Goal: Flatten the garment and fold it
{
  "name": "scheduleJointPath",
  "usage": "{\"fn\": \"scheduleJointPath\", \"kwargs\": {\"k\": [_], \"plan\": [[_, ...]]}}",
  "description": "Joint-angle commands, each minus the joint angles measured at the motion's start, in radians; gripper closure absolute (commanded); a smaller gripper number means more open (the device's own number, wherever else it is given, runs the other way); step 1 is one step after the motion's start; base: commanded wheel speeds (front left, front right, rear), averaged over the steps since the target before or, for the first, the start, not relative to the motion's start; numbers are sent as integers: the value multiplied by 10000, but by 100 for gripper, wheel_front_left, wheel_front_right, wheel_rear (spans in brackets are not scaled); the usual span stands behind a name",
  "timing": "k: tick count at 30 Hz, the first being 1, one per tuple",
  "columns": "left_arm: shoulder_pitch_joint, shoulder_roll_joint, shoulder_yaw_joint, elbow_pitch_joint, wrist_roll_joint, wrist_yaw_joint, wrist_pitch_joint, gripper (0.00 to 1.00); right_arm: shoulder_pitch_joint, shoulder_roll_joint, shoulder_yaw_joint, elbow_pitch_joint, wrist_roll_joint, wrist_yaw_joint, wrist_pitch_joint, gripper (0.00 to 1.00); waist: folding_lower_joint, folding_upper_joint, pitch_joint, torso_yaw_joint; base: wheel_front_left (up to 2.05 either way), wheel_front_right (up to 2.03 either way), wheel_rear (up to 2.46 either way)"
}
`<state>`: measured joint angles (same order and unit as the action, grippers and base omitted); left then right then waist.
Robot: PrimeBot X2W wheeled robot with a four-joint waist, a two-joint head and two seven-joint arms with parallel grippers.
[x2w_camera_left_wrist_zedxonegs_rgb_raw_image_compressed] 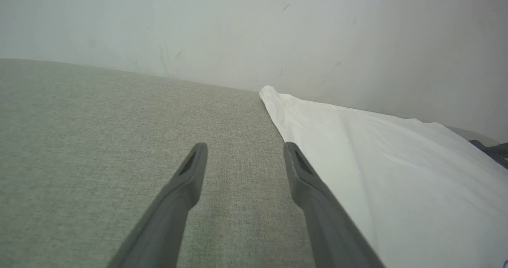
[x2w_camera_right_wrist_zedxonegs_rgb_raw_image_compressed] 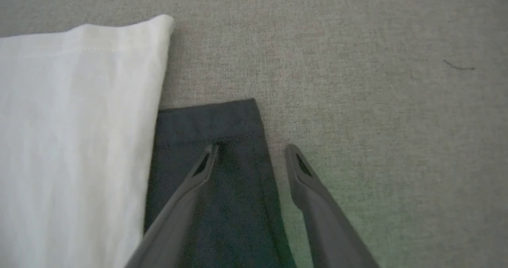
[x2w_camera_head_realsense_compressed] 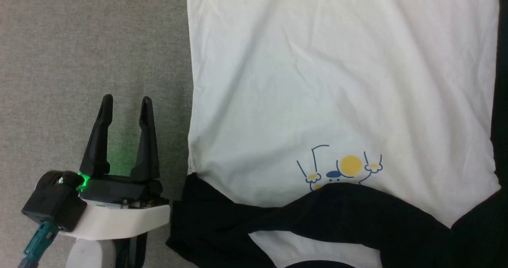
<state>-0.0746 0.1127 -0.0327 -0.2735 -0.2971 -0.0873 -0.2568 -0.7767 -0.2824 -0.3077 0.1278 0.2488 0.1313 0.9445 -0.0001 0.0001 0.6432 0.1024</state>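
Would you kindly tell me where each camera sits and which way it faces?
Head view: on the head, looking down on the garment spread on the grey surface; left pincer open at lower left.
Left wrist view: on that wrist, looking along its fingers across the surface toward a pale wall.
Right wrist view: on that wrist, looking down at a black sleeve; right pincer open astride its edge.
Shared: head and left wrist views both show the left pincer beside the garment's white edge.

No readable text or numbers anywhere (shirt [x2w_camera_head_realsense_compressed: 337, 81] print is just a yellow-and-blue drawing [x2w_camera_head_realsense_compressed: 343, 168], no letters).
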Motion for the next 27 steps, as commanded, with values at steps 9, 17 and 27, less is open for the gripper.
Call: {"fn": "scheduleJointPath", "kwargs": {"k": [9, 17, 27], "plan": [[-194, -144, 140, 226, 170, -148, -49, 0, -42, -119, 85, -88, 78, -6, -532, 100, 1, -1, -153, -34, 0, 0, 0], [141, -140, 455, 411, 263, -182, -49, 0, 617, -1, -122, -86, 478, -6, -1875, 100, 1, -1, -1449, -311, 0, 0, 0], [1386, 58, 791, 636, 455, 79, 85, 0, 2601, 94, -1890, -643, 1010, -6, -2771, 100, 1, -1, -3578, -528, 0, 0, 0]]}}
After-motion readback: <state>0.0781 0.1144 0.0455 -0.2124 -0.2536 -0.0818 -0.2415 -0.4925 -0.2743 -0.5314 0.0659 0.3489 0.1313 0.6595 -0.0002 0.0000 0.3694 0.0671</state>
